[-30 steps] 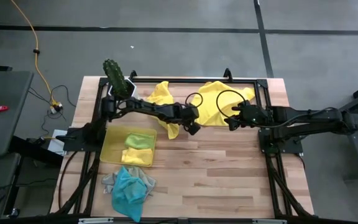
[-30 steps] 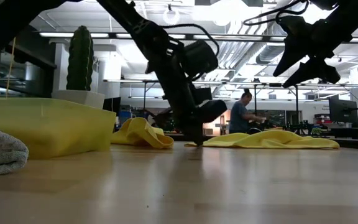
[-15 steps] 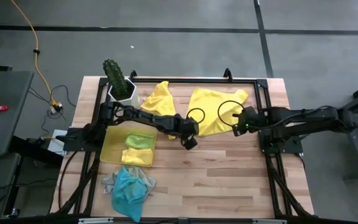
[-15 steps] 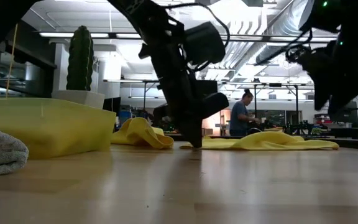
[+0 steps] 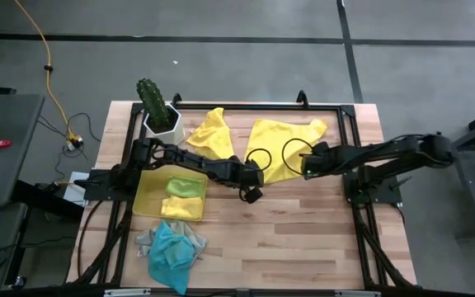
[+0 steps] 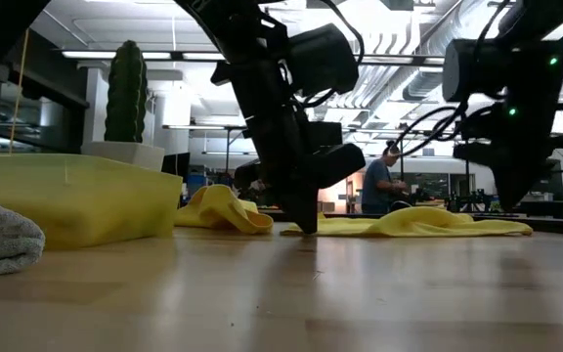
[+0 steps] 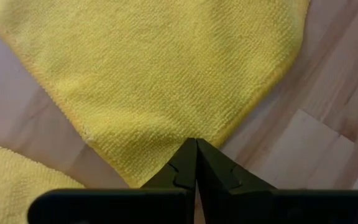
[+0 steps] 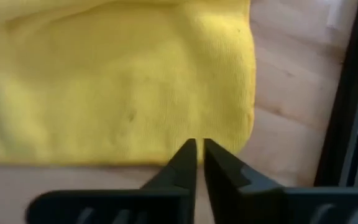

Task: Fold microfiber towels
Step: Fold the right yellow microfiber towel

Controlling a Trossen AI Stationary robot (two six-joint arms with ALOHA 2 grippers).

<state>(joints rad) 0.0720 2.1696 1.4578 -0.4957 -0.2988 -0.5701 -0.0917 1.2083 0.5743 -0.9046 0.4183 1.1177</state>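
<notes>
Yellow towels on tabletop: two. Spread yellow towel (image 5: 283, 140) lies flat between both sets of fingers, one corner pointing at the left gripper (image 5: 252, 191), fingers closed on that corner. Right gripper (image 5: 306, 165) at its opposite edge, fingers nearly together. Crumpled yellow towel (image 5: 209, 132) beyond the left fingers.
</notes>
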